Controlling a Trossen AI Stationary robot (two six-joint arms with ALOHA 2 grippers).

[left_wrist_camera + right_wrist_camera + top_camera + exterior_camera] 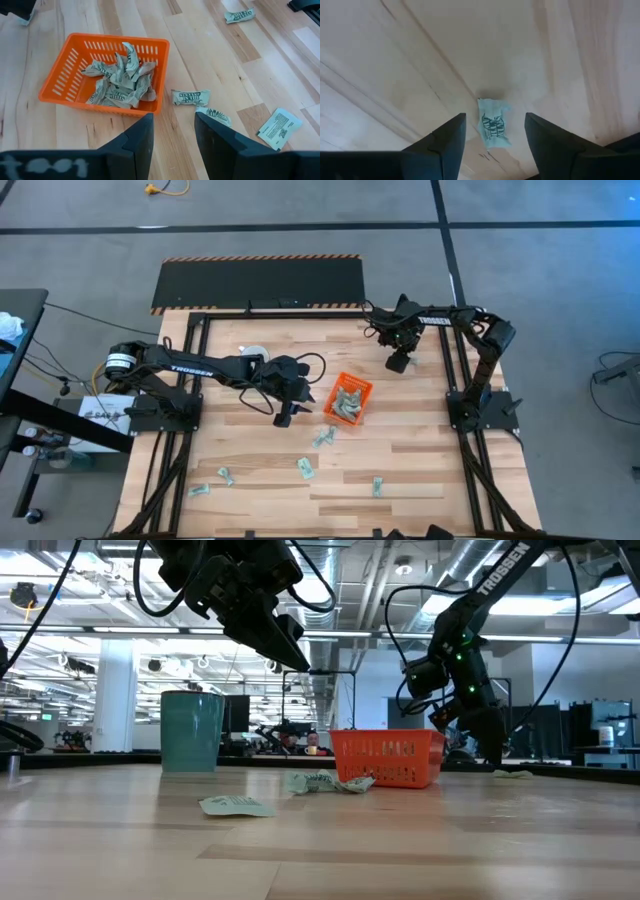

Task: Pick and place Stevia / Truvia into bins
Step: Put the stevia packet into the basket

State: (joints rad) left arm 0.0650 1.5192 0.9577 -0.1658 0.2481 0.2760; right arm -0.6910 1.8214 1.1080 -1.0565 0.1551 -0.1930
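The table (400,470) was pale planked wood, smooth with a faint sheen. The bin (75,60) was bright orange plastic, slotted walls slightly glossy. The sachets (190,97) looked like thin matt paper, crumpled and creased. The mug (192,730) had a smooth teal finish. Both grippers' fingers (547,140) were dark matt plastic.

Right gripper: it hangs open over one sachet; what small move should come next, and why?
Probably lower straight down and close. The right gripper has its jaws spread with a Stevia sachet lying flat on the table between them, not yet touched. The orange bin sits nearby.
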